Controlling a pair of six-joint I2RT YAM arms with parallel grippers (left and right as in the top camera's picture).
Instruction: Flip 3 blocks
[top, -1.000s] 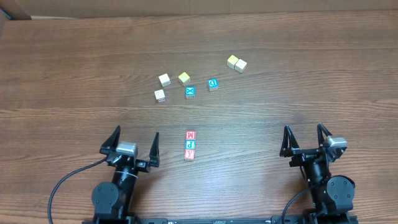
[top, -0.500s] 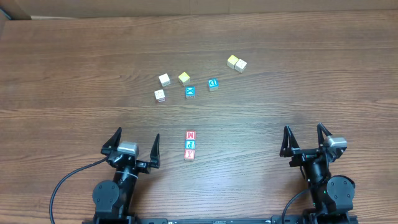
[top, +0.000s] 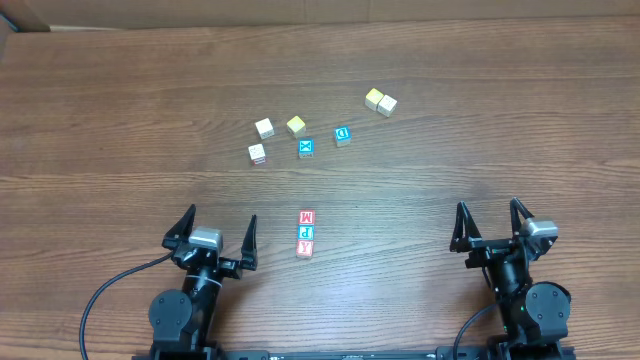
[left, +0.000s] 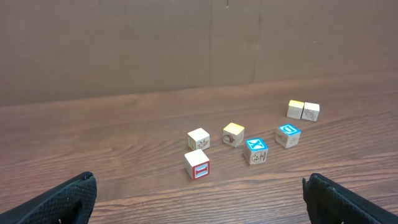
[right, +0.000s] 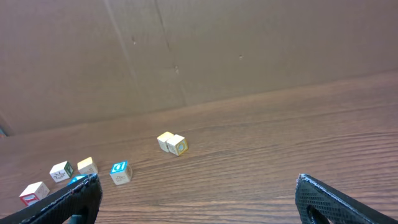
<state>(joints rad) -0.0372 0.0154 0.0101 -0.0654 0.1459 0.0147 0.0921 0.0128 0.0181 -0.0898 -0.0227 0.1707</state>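
Three letter blocks lie in a short column near the front middle of the table in the overhead view: red M (top: 307, 217), blue P (top: 306, 232) and red Y (top: 306, 247), touching one another. My left gripper (top: 221, 216) stands open to their left, about a hand's width away, with nothing between its fingers (left: 62, 202). Far off to the right, my right gripper (top: 488, 208) is open and empty too. Neither wrist view shows the three blocks.
Beyond the column lie loose cubes: a blue X cube (top: 306, 147), a blue D cube (top: 342, 135), a yellow cube (top: 296, 125), two white cubes (top: 264, 128) (top: 257, 153), and a touching yellow-white pair (top: 380, 101). A brown cardboard wall (left: 186, 43) closes the table's far side.
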